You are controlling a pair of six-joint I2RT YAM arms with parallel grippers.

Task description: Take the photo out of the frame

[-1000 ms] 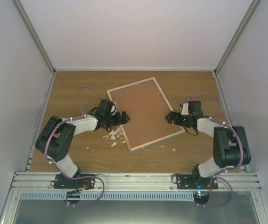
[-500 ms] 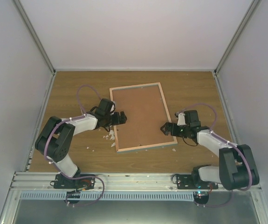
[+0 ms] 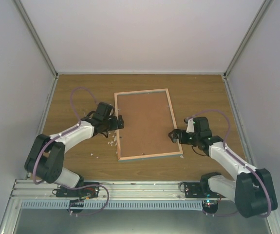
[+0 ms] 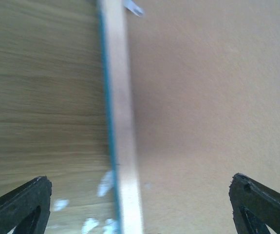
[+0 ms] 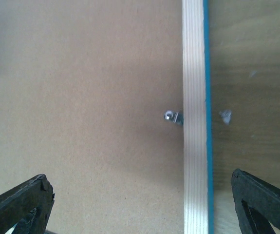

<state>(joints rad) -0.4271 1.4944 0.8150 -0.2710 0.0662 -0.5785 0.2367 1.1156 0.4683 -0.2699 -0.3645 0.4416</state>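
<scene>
Wooden table (image 3: 203, 92) boxed in by pale walls filled the overhead view. The frame (image 3: 145, 124) lay on it back-up, brown fibreboard inside a pale wood rim, directly between the two pincers. The left gripper (image 3: 119, 121) stood released at the frame's left rim, with white chips (image 3: 114, 142) strewn on the table just beside it. The right gripper (image 3: 173, 135) stood released at the right rim, near the lower corner. From the left wrist, the spread left fingertips (image 4: 20, 204) straddled the rim: turquoise edge and table toward the left finger, fibreboard toward the right, nothing grasped. From the right wrist, the wide-apart right fingertips (image 5: 18, 204) bracketed the rim and a small metal tab (image 5: 174, 117) ahead of them, gripping nothing
</scene>
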